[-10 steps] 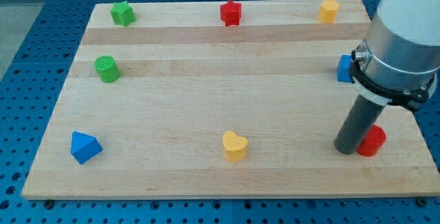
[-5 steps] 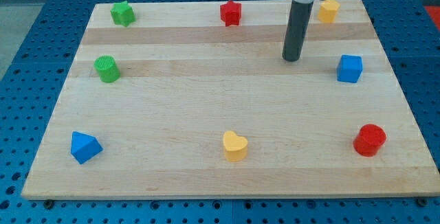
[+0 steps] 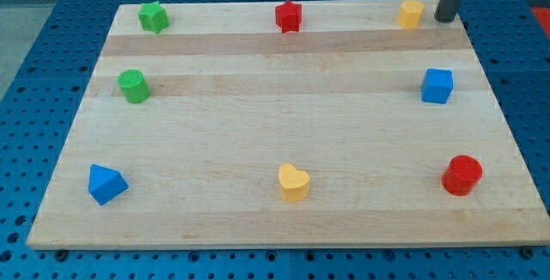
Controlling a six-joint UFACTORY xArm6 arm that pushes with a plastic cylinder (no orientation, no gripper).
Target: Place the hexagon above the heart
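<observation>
Rod and my tip (image 3: 445, 18) stand at the view's top right corner of the tabletop (image 3: 275, 125), and we carry no fingers, so nothing is grasped or clenched. We see my tip just to the right of the yellow hexagon (image 3: 412, 13), close beside it but apart, with a thin strip of wood between them. That hexagon sits on the top edge strip, right of the red star (image 3: 289, 15) and well apart from it. The green star (image 3: 154, 16) sits at the top left. Below the hexagon, near the right edge, we see the blue cube (image 3: 437, 85), and lower still the red cylinder (image 3: 462, 175). The yellow heart (image 3: 293, 181) lies near the bottom edge at centre, far from the hexagon. The green cylinder (image 3: 132, 86) sits at the left, the blue triangle (image 3: 106, 183) at the bottom left.
</observation>
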